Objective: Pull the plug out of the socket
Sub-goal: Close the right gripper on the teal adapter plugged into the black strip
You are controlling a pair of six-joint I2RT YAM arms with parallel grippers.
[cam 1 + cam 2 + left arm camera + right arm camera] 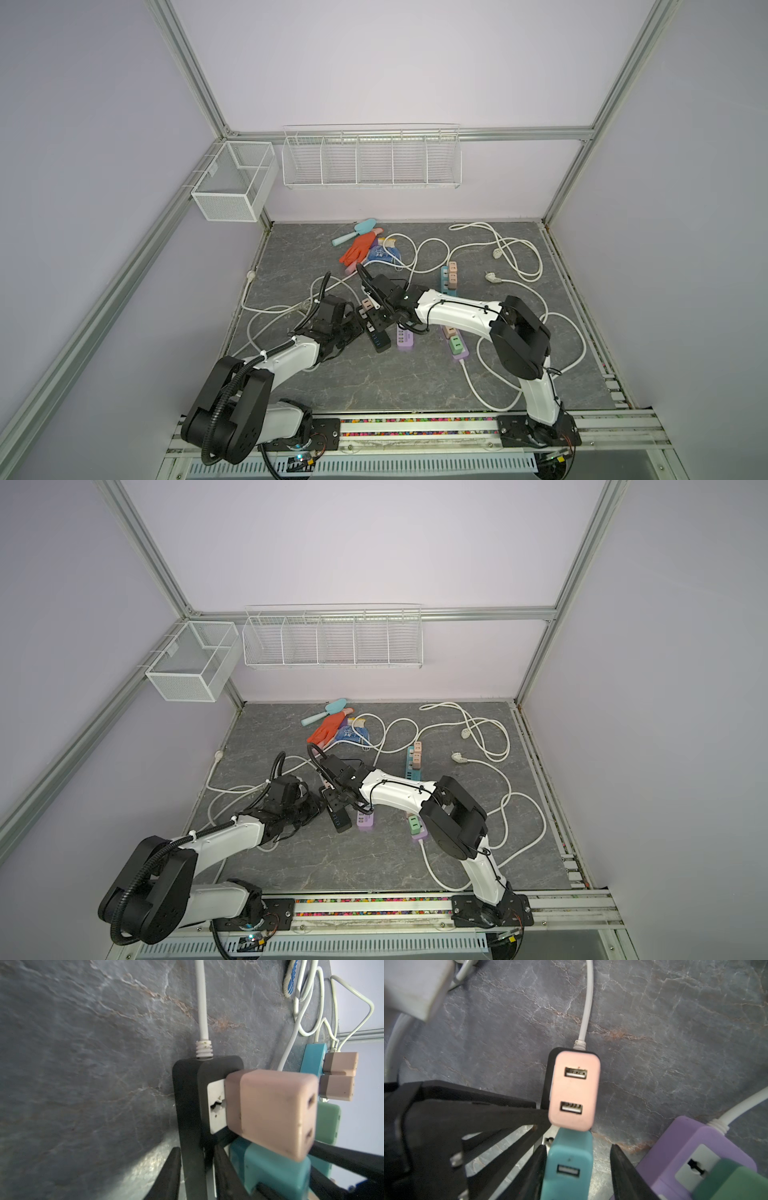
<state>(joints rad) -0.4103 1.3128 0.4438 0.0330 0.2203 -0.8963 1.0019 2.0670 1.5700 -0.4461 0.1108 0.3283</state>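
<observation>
Lilac walls [395, 62] enclose a grey marbled tabletop [374, 382]. Left of centre on it lies the black power strip [379, 341], clamped across its sides by the left gripper [197, 1148]. The right gripper [578, 1147] straddles the teal plug [569, 1159], which is seated in the strip beside a pink plug [575, 1088]. Its jaws are partly open, one finger [537, 1167] touching, the other apart.

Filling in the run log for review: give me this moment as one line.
left gripper: clamped on black rectangular plastic power strip | right gripper: open, straddling teal plastic USB plug | plug: seated
</observation>
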